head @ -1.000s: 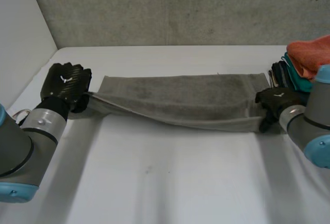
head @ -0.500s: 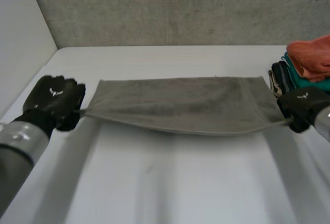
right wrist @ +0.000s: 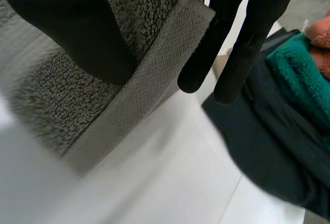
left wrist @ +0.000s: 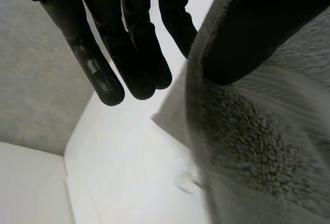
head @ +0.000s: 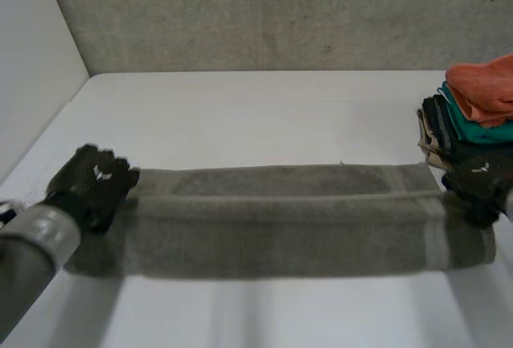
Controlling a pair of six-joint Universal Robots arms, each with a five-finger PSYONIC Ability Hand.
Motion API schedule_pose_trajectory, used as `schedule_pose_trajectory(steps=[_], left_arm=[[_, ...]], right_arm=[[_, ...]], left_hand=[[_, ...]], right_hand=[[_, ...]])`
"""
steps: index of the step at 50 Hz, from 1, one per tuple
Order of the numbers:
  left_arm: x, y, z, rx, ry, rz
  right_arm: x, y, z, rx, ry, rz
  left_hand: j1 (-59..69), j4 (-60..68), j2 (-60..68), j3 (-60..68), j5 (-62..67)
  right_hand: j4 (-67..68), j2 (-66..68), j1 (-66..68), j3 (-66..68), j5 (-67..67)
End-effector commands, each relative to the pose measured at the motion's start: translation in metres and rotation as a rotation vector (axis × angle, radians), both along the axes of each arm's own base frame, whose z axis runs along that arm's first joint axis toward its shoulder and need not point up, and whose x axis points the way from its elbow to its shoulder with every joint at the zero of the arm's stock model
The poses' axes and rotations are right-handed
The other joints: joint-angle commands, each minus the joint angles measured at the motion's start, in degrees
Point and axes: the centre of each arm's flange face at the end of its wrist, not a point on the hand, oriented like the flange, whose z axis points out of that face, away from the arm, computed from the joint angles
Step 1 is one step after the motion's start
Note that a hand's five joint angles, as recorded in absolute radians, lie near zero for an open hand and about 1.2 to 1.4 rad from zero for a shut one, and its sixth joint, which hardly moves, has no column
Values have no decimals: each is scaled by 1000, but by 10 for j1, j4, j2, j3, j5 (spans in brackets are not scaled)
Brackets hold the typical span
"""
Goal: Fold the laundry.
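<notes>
A grey towel (head: 304, 220) stretches as a long band across the table (head: 264, 115), its near edge lifted between my two hands. My left hand (head: 92, 184) holds the towel's left end. In the left wrist view the thumb (left wrist: 258, 33) presses the towel (left wrist: 258, 146) edge against the straight fingers (left wrist: 103, 53). My right hand (head: 479, 180) holds the right end. In the right wrist view its thumb (right wrist: 77, 22) lies on the towel (right wrist: 67, 95) by the woven border, with the fingers (right wrist: 242, 53) behind the edge.
A stack of folded laundry (head: 473, 107), orange on top over teal and dark pieces, stands at the table's right edge just beyond my right hand, and appears beside the fingers as the stack (right wrist: 289, 105). A wall runs along the table's left and back.
Both hands have drawn back toward the table's front, pulling the towel's near edge with them. The right hand has closed on its end. The towel now lies nearer and flatter.
</notes>
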Motion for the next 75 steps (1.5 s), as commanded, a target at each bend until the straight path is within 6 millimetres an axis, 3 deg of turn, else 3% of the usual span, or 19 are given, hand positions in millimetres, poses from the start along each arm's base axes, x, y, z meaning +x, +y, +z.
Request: schedule_pose_trajectory(steps=[1, 6, 11, 17, 19, 21, 22, 29, 36, 40, 44, 48, 58, 60, 61, 63, 69, 73, 75], left_arm=[[-24, -64, -23, -45, 12, -15], [-47, -93, -40, -48, 12, -44], [-60, -124, -48, -83, 12, -27], [-81, -144, -54, -124, 25, -44], [-85, -148, -57, -128, 28, -46], [-86, -148, -59, -125, 26, -50], [-87, -147, -59, -127, 23, -52], [-96, -127, -64, -85, 19, -77], [-85, -96, -36, -92, 46, -85], [-77, -78, -24, -80, 94, -78], [-70, -64, -20, -60, 161, -69], [-68, -53, -22, -60, 221, -88], [-67, -51, -27, -66, 231, -93], [-67, -51, -28, -65, 231, -93], [-67, -51, -28, -65, 231, -93], [-67, -50, -28, -63, 230, -94], [-66, -49, -20, -82, 237, -95], [-64, -46, -8, -112, 249, -95], [-61, -44, -4, -119, 251, -87]], right_arm=[[16, -36, -21, -77, 7, -39], [27, -69, -29, -173, 39, -68], [32, -88, -39, -199, 37, -70], [43, -107, -42, -263, 24, -60], [47, -109, -41, -291, 20, -67], [49, -109, -41, -299, 19, -74], [51, -107, -40, -299, 21, -83], [50, -88, -32, -262, -44, -116], [43, -49, -27, -134, -97, -57], [28, -27, -25, -43, -149, -23], [0, -17, -39, 31, -186, -70], [-10, -16, -50, 35, -202, -79], [-16, -24, -62, -10, -213, -75], [-17, -27, -69, -6, -212, -77], [-18, -29, -69, -16, -207, -84], [-24, -34, -71, -48, -189, -109], [-51, -43, -61, -108, -140, -212], [-93, -55, -41, -192, 19, -269], [-103, -57, -35, -207, 83, -271]], left_hand=[[137, 111, 114, 116, 130], [137, 111, 114, 116, 130], [137, 111, 114, 116, 130], [137, 111, 114, 116, 130], [125, 100, 102, 105, 119], [-335, -361, -358, -356, -342], [-535, -561, -559, -556, -542], [-563, -589, -586, -584, -570], [-563, -589, -586, -584, -570], [-561, -587, -584, -582, -568], [-561, -587, -584, -582, -568], [-561, -587, -584, -582, -568], [-559, -585, -583, -580, -566], [-559, -585, -583, -580, -566], [-559, -585, -583, -580, -566], [-559, -585, -583, -580, -566], [-559, -585, -583, -580, -566], [-559, -585, -583, -580, -566], [-559, -585, -583, -580, -566]], right_hand=[[115, 125, 150, 122, 140], [115, 125, 150, 122, 140], [115, 125, 150, 122, 140], [115, 125, 150, 122, 140], [-254, -245, -219, -248, -230], [-539, -530, -504, -533, -515], [-585, -575, -550, -578, -560], [-585, -575, -550, -578, -560], [-561, -551, -526, -554, -536], [-471, -462, -437, -465, -447], [-408, -398, -373, -401, -383], [-389, -380, -354, -383, -364], [-325, -316, -290, -319, -301], [46, 56, 81, 53, 71], [115, 124, 149, 121, 139], [115, 125, 150, 122, 140], [115, 125, 150, 122, 140], [115, 125, 150, 122, 140], [115, 125, 150, 122, 140]])
